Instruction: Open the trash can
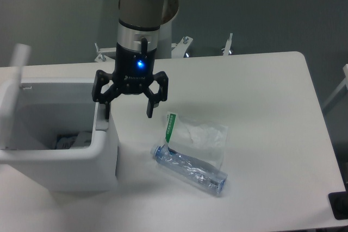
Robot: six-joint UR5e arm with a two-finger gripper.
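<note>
Lid up, gripper spread at the bin's right rim

Fixed camera: the trash can [60, 156] sits at the table's [261, 91] left edge, its interior exposed with some litter visible at the bottom and the lid [12, 96] standing nearly upright along the far left side, so the opening looks essentially done. The gripper [129, 107] hangs with its fingers spread wide and nothing between them, one fingertip [105, 113] close over the can's right rim, the other above bare tabletop. To finish well, I judge it should lift straight up without catching the rim, so the lid is not jarred shut. A crushed plastic bottle [190, 169] and a clear plastic bag [198, 137] lie just right of the can, apart from the fingers
</note>
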